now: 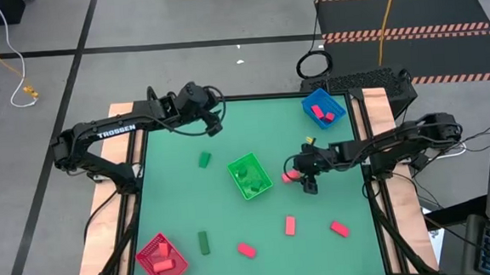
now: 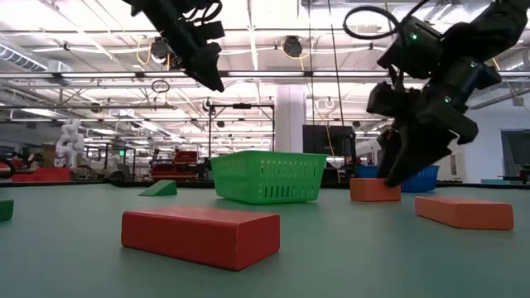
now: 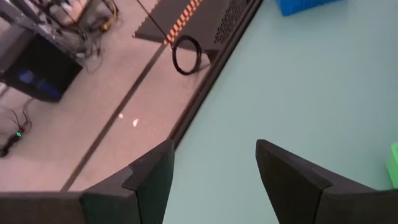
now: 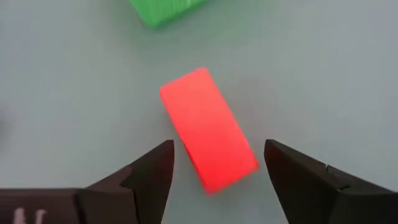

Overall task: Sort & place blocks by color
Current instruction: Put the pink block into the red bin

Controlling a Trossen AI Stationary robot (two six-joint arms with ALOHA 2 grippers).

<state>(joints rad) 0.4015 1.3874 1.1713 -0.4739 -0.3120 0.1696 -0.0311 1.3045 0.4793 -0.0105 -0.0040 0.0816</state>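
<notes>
High view first, left to right: the red bin (image 1: 161,262) is seen at the worktop's (image 1: 181,201) near-left corner, with two or three red blocks (image 1: 159,259) lying inside it. The left tool (image 1: 214,127) is held up over the far-left part of the worktop, its fingers spread and nothing between them. A green block (image 1: 204,160) is found just below it, and another green block (image 1: 204,242) lies nearer the front, right of the red bin. The green bin (image 1: 249,176) is set in the middle, tilted, with green pieces (image 1: 247,178) inside, though their number cannot be told. A red block (image 1: 247,250) and a second red block (image 1: 290,225) lie loose towards the front. Right of the green bin, the right tool (image 1: 303,177) is lowered over a red block (image 4: 208,127); in the right wrist view that block is framed between spread fingers (image 4: 152,171), with gaps on both sides, so no grip is made. One more red block (image 1: 340,229) is seen at the front right. The blue bin (image 1: 322,108) is placed at the far right corner, and two red blocks (image 1: 323,112) are held in it.
</notes>
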